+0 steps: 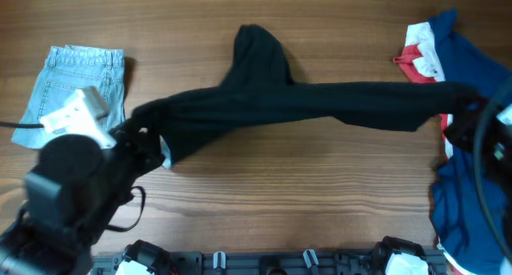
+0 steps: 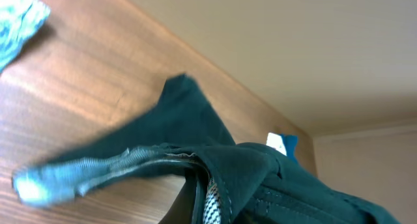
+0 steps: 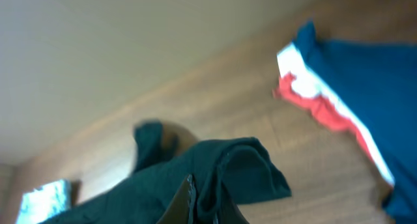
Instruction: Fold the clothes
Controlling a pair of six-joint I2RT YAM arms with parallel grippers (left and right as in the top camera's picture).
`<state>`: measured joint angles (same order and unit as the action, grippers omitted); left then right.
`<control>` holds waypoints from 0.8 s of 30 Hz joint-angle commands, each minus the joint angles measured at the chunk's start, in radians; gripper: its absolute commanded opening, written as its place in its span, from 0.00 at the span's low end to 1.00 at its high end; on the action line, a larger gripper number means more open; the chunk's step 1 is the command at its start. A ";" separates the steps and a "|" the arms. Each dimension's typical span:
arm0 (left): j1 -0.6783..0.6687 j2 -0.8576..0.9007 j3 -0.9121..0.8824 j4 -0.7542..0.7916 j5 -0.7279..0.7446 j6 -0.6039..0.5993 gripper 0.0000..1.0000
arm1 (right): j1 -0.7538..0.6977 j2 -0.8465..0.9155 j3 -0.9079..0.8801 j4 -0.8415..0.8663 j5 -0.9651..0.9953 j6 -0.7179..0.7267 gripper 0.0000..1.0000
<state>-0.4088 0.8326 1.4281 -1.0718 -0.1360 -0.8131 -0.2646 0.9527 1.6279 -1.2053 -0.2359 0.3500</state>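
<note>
Left arm [image 1: 68,183]: bulky matte-black rounded housings, a white angular block [image 1: 76,115] at the wrist, 1 thin black cable [image 1: 16,125] trailing from it. Right arm [image 1: 462,129]: black, with 1 curved black cable [image 1: 478,159] arching beside it. Black-and-white mounts [image 1: 144,257] line the near edge.

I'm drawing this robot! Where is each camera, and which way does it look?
Overhead: above the table, looking down; left arm and right arm show, black garment stretched between them.
Left wrist: on the left arm, facing rightward along the garment; gripper fingertips show at the bottom edge.
Right wrist: on the right arm, facing leftward; likewise.
All share the garment.
</note>
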 commanded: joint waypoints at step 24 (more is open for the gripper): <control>0.187 0.725 0.135 0.859 -0.015 0.289 0.04 | -0.008 0.635 0.151 0.407 0.106 0.059 0.04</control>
<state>-0.3038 1.5471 1.5173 -0.4057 -0.1768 -0.5713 -0.2508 1.6180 1.7405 -0.9009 -0.3088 0.2665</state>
